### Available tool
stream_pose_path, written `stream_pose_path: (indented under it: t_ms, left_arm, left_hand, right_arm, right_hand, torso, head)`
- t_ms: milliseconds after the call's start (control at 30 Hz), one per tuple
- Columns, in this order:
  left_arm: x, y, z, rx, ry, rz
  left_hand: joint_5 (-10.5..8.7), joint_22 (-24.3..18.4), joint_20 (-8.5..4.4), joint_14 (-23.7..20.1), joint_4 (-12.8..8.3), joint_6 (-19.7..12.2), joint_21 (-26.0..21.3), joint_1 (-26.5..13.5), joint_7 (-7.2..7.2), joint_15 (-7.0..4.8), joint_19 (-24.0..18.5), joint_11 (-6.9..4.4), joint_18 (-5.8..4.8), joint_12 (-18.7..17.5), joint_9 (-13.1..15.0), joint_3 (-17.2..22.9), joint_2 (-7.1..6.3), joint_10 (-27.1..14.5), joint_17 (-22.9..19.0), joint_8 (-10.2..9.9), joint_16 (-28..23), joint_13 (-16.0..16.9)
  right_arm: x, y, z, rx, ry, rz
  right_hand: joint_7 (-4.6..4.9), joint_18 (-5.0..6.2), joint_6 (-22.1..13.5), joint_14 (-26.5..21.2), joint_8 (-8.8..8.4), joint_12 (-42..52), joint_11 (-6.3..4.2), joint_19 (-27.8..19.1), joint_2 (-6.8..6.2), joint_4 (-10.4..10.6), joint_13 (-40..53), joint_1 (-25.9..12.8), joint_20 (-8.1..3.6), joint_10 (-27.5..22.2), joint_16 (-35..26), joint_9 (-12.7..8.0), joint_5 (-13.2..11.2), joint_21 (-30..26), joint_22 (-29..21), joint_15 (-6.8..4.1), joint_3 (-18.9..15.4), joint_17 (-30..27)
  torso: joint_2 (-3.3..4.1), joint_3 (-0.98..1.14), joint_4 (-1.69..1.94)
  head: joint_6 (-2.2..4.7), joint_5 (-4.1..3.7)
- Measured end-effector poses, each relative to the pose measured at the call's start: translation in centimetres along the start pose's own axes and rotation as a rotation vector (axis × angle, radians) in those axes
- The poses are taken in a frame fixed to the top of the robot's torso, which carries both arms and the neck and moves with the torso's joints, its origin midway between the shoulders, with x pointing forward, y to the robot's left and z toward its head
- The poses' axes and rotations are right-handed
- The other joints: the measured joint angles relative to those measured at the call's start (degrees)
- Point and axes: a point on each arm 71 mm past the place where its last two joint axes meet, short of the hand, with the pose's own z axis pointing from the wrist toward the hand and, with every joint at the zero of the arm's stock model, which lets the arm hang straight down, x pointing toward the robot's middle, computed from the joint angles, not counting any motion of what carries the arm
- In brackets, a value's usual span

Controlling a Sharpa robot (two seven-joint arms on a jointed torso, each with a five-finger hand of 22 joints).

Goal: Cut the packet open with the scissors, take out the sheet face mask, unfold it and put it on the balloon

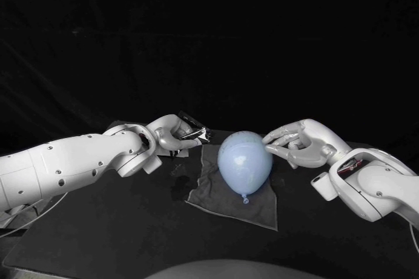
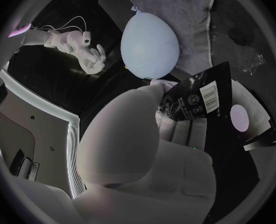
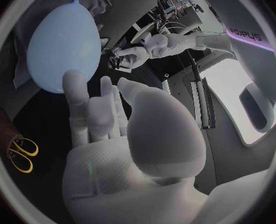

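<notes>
Left hand (image 1: 171, 138) gripping packet (image 1: 194, 131), balloon (image 1: 244, 161) just beside, right hand (image 1: 301, 144) empty, fingers apart

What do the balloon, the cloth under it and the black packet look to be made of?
The balloon looks like pale blue latex: smooth, soft sheen, knotted neck. The cloth seems grey fabric, matte and wrinkled. The packet is probably black plastic or foil film: glossy, with a printed label.
</notes>
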Motion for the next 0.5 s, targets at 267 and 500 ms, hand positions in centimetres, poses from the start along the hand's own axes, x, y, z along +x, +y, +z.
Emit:
stream_pose_path:
  t_ms: [267, 500]
  left_arm:
    - [0.1, -2.1, 0.8, 0.161, 0.003, -0.147]
    - [1.3, -3.6, 1.6, 0.301, -0.004, -0.288]
  left_hand:
    - [0.05, 0.0, 0.18, 0.5, -0.3, 0.2, 0.0, -0.4, 0.2, -0.11, 0.3, -0.31, -0.37, -0.3, 0.0, -0.3, -0.37, 0.3, 0.0, 0.3, 0.0, 0.0]
    - [0.05, 0.0, -0.03, 0.5, -0.4, 0.2, 0.0, -0.4, 0.21, -0.11, 0.5, -0.19, -0.43, -0.5, 0.0, -0.4, -0.36, 0.4, 0.0, 0.3, -0.2, 0.0]
  right_arm:
    - [-3.2, 1.4, 2.3, -0.028, -0.06, -0.026]
    - [-4.9, 2.9, 5.1, -0.033, -0.074, -0.072]
  right_hand:
    - [-0.55, -0.91, -0.3, 0.1, 0.0, 3.7, -1.52, 1.9, 0.33, -1.6, 4.0, -0.3, -0.72, 6.3, 7.4, 0.0, 0.0, 8.5, 8.7, -0.98, -0.5, 8.5]
    - [-1.76, -1.99, 0.3, 0.1, -1.13, 22.4, -2.82, 2.8, 0.82, -2.0, 24.9, -2.5, -1.53, 7.1, 11.2, -0.7, -0.3, 13.9, 14.7, -1.76, -3.2, 12.7]
  torso:
    - [-0.01, -0.04, 0.0]
    - [-0.02, -0.12, 0.08]
  head:
    - [3.73, -1.31]
    - [6.84, -2.8]
